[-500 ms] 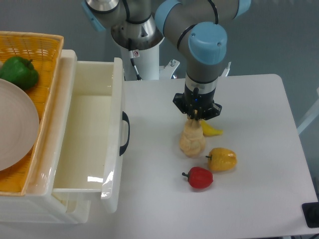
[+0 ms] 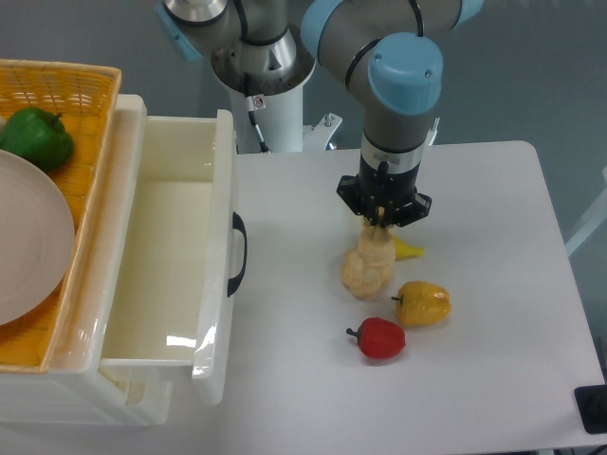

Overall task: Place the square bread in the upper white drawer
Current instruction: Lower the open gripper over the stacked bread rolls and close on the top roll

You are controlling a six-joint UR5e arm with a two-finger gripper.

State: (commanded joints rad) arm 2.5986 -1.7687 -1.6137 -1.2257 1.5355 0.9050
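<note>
The square bread [image 2: 368, 268], a tan, lumpy, blocky chunk, hangs well above the white table [image 2: 493, 360] right of the drawer, its upper end under the black two-finger gripper [image 2: 383, 227]. The fingers are closed on the top of the bread. Against the earlier frame, the gripper and the blue-capped wrist above it have shifted slightly to the right and a little up, and the bread now looks a touch more stretched toward the gripper, its lower end in nearly the same spot. A small yellow piece [image 2: 408, 251] lies just beside the bread, partly hidden behind it. A yellow bell pepper [image 2: 423, 302] lies near the bread's lower right, and a red bell pepper [image 2: 380, 337] below that; neither has moved. The upper white drawer [image 2: 171, 256], glossy plastic with a curved black handle [image 2: 238, 253], stands pulled open well apart to the left. Beyond it, an orange wicker basket [image 2: 66, 81] holds a green bell pepper [image 2: 36, 138] and a pale round plate [image 2: 28, 237].
</note>
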